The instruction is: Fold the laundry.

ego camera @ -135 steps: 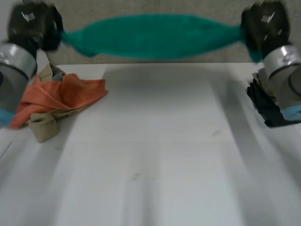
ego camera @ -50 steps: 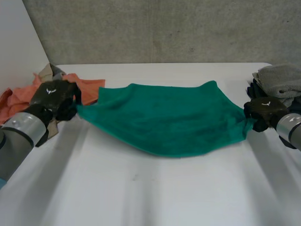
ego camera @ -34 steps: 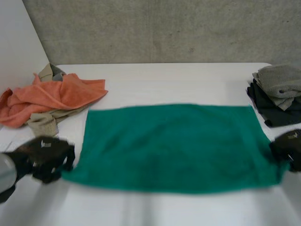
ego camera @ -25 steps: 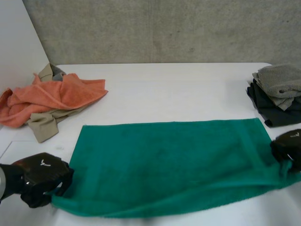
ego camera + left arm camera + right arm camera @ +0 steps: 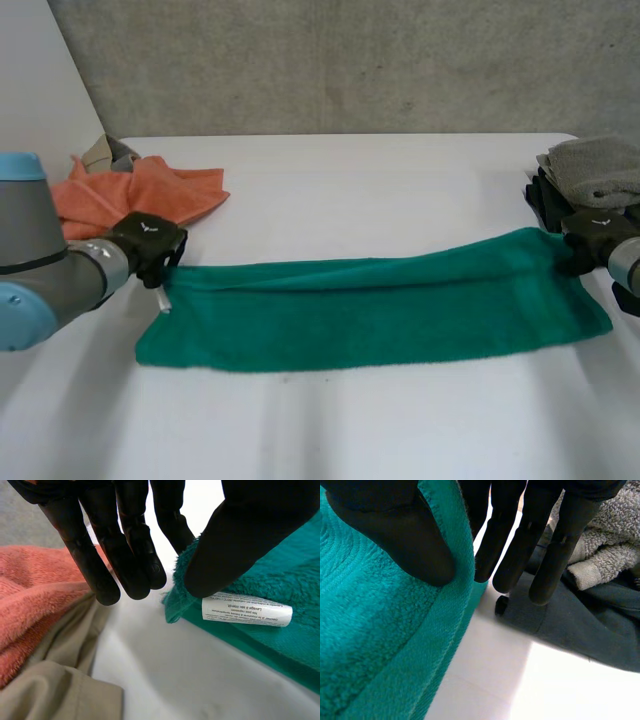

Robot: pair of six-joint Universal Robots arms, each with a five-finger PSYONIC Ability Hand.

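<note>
Surroundings: a white table was seen in front of a grey concrete wall.
Task item: a long green terry towel was laid across the middle of the table. It was doubled lengthwise into a narrow band, with one end at each hand.
Left hand: the black left hand was set at the far corner of the green terry towel's left end. The corner was pinched between the thumb, pressed on top of the pile, and the straight fingers behind the edge.
Label: a white printed care label was seen lying flat on the towel, just beside the left thumb's tip.
Right hand: the black right hand was set at the far corner of the right end, where the cloth was drawn up slightly toward it. The hem was gripped between the thumb, laid on the upper face, and the straight fingers on the other side of the edge.
Left pile: a crumpled orange terry towel was heaped just behind the left hand, and a beige woven cloth was tucked beside and under it.
Right stack: a fluffy grey towel was placed on top of dark folded cloths at the table's right edge, just beyond the right hand's fingertips.
Left arm: its grey joint was seen at the table's left side.
</note>
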